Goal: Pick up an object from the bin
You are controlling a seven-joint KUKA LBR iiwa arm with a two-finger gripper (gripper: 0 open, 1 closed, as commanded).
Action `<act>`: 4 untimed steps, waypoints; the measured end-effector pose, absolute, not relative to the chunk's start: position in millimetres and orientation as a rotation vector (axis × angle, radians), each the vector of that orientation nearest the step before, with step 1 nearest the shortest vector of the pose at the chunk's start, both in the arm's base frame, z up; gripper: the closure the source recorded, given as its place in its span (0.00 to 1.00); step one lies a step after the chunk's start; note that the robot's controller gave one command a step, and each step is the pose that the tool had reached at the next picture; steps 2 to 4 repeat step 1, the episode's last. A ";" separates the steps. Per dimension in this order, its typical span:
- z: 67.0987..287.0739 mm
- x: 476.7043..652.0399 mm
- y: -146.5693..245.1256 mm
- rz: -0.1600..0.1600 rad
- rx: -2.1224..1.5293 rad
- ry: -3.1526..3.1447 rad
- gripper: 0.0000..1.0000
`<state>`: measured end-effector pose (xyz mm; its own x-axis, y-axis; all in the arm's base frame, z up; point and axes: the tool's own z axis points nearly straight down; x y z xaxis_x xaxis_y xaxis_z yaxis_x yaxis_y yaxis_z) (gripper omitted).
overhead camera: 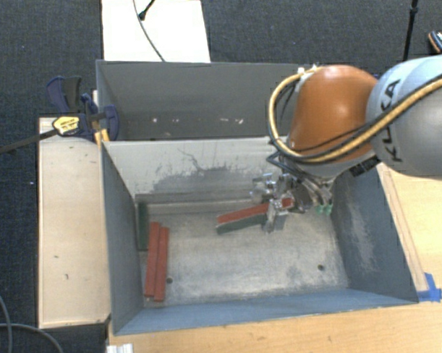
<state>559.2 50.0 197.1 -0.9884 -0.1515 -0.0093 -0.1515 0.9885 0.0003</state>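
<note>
With the gripper (274, 212) at the right end of the red-and-green bar (240, 218) lying mid-frame in the bin (268, 270), whether spread or pinching we cannot tell, we should make sure of a firm hold before lifting, since the long bar may pivot.

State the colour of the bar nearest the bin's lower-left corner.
The bar is red; camera view shows it best.

Stick (240, 217) mid bin (246, 276); two bars (157, 261) at L wall.
</note>
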 end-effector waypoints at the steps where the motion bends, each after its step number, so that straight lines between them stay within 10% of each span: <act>1: 282.4 541.5 25.0 -0.002 -0.765 3.039 1.00; 4: 282.4 541.5 25.0 -0.002 -0.765 3.039 1.00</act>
